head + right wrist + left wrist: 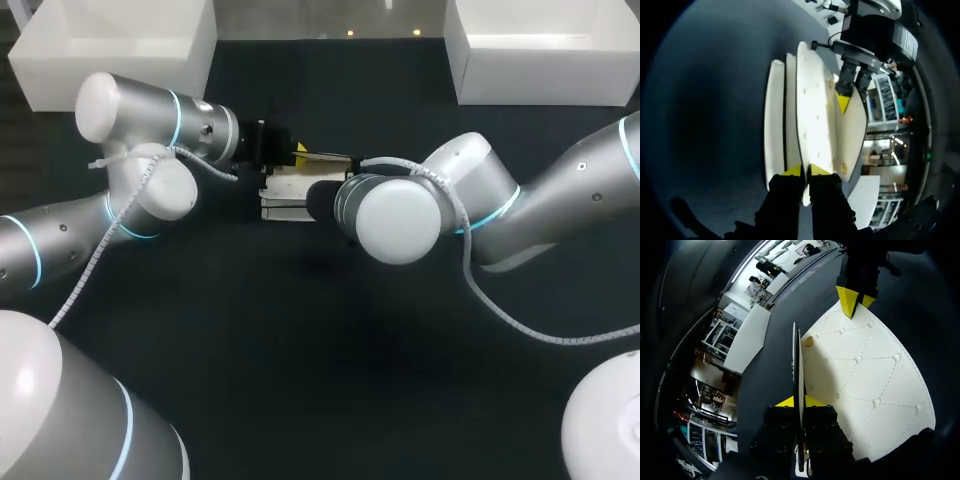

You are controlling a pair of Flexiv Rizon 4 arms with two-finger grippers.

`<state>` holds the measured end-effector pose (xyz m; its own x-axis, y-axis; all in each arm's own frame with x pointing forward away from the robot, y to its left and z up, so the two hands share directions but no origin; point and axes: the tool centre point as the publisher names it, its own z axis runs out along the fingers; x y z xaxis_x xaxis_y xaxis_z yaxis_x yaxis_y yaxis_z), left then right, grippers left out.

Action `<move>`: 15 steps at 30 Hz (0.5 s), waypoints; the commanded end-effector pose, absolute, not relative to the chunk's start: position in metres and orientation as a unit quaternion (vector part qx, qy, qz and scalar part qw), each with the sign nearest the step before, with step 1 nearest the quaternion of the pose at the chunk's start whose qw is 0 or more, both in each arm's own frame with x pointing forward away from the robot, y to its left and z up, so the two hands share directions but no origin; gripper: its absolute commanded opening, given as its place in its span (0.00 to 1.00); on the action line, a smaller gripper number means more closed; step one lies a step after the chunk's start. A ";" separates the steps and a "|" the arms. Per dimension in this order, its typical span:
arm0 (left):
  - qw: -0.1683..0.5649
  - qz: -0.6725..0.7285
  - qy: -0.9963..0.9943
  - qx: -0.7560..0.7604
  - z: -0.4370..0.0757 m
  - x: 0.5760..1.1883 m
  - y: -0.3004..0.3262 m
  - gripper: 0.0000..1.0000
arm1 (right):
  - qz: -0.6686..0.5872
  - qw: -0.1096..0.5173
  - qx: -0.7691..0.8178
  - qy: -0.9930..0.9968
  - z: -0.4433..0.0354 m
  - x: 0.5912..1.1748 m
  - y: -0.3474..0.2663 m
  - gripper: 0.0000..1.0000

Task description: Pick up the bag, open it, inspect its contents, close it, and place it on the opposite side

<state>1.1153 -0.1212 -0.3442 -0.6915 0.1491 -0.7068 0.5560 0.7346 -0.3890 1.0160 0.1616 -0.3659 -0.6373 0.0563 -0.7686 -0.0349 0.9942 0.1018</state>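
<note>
White quilted flap bag [865, 385] seems light and floppy, best pinched at its thin edges, where left gripper [799, 401] and right gripper [805, 171] clench it.

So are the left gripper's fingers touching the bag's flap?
Touching. The left wrist view shows the flap edge-on between the left gripper's two yellow-tipped fingers, both pressed against it.

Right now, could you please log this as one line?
bag: held, flap open | left fingers: shut on flap | right fingers: shut on bag
</note>
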 end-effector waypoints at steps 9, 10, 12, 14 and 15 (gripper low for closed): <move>0.335 -0.303 0.869 0.204 -0.345 1.115 -0.121 0.00 | 0.054 0.437 0.004 0.898 -0.366 1.012 0.162 0.39; 0.335 -0.303 0.869 0.204 -0.346 1.115 -0.121 0.00 | 0.053 0.438 0.003 0.898 -0.365 1.011 0.163 0.38; 0.334 -0.302 0.869 0.203 -0.346 1.115 -0.121 0.00 | 0.051 0.439 0.002 0.897 -0.365 1.010 0.163 0.36; 0.334 -0.302 0.870 0.202 -0.346 1.115 -0.121 0.00 | 0.049 0.441 0.000 0.896 -0.364 1.009 0.164 0.32; 0.334 -0.302 0.870 0.202 -0.346 1.115 -0.121 0.00 | 0.048 0.441 -0.001 0.896 -0.364 1.008 0.164 0.31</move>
